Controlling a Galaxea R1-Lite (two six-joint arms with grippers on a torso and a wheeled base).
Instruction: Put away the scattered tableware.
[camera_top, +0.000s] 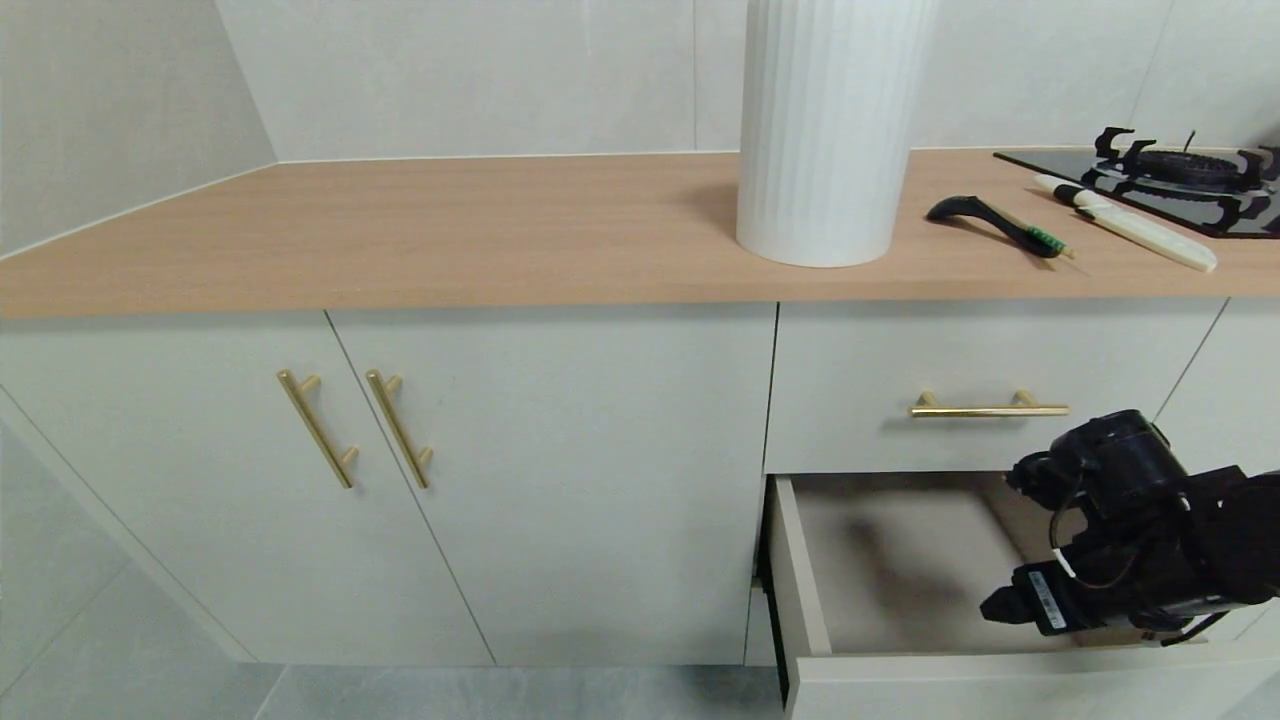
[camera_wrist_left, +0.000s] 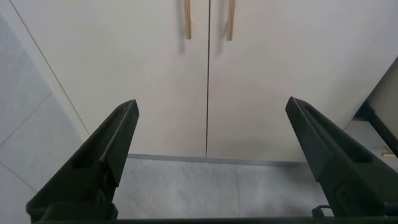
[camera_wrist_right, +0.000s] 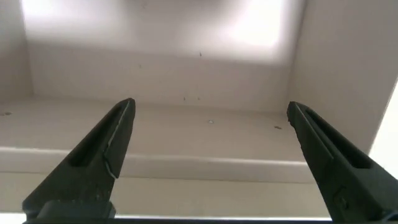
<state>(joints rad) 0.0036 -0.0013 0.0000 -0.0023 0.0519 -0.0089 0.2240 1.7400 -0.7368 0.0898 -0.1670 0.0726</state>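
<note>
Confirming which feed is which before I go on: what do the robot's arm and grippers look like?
The right arm is black, with a rounded joint housing, a thin looping cable and a white printed label. The left gripper and right gripper each have two dark, flat-sided fingers tapering to wedge tips.

A: On the desk (camera_top: 450, 240)?
B: Vase (camera_top: 822, 130); scoop (camera_top: 990, 225) to its right, then knife (camera_top: 1130, 225); stove (camera_top: 1180, 175) behind the knife.
A: Below?
B: Drawer (camera_top: 797, 570) under the scoop; cupboard doors (camera_top: 550, 480) to its left.
</note>
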